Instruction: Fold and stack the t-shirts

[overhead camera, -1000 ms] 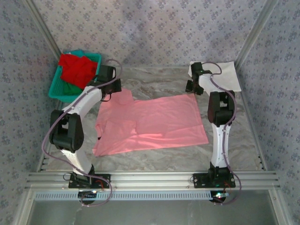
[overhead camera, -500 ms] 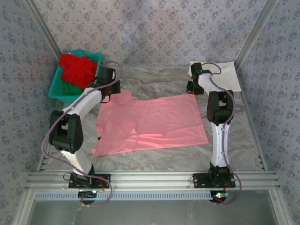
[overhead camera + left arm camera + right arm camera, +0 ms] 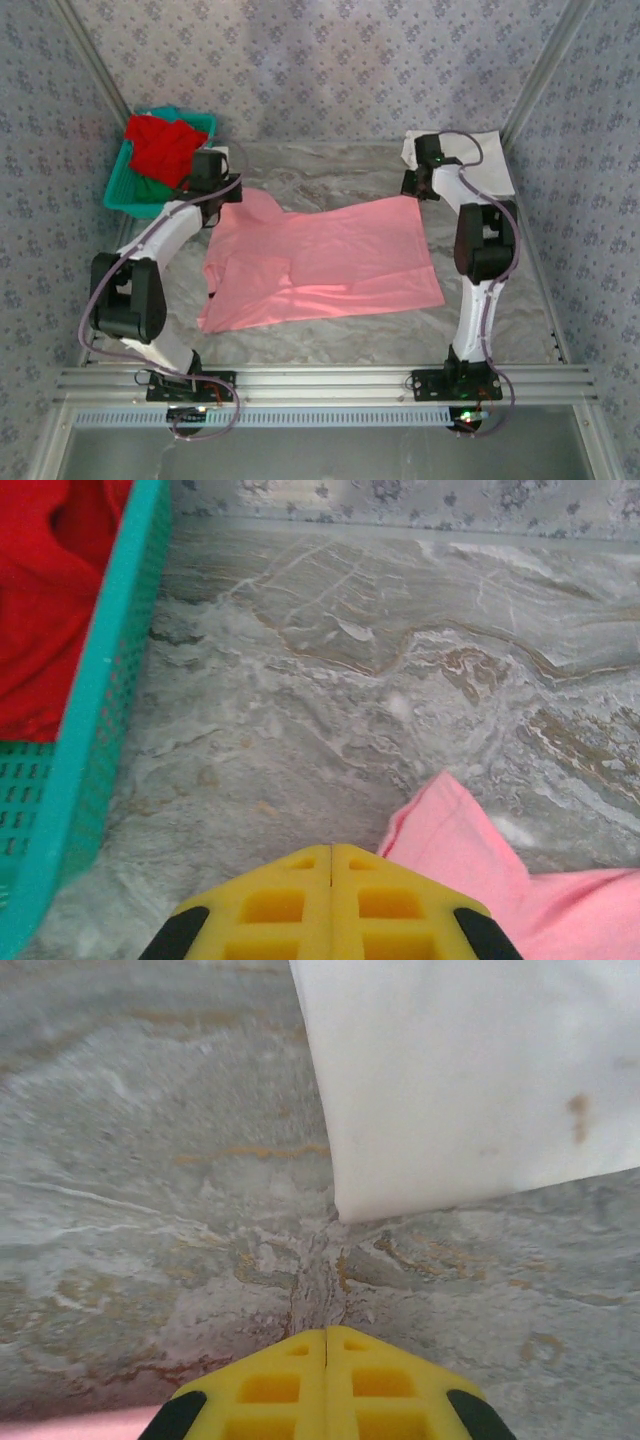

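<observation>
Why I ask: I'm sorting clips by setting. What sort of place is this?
Likely a robot test cell: patterned panels enclose a marbled table, and two arms are bolted to an aluminium rail.

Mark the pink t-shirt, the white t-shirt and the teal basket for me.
pink t-shirt (image 3: 330, 260): top external view, middle of its spread body.
white t-shirt (image 3: 460, 1080): right wrist view, its flat upper face.
teal basket (image 3: 100, 670): left wrist view, its rim.

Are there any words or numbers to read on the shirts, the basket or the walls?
None: no words, numbers or logos can be read.
The pink t-shirt, the white t-shirt, the red t-shirt and the teal basket are plain.
The wall has only a flower pattern.
The brown spot on the white t-shirt is a mark, not a letter.
</observation>
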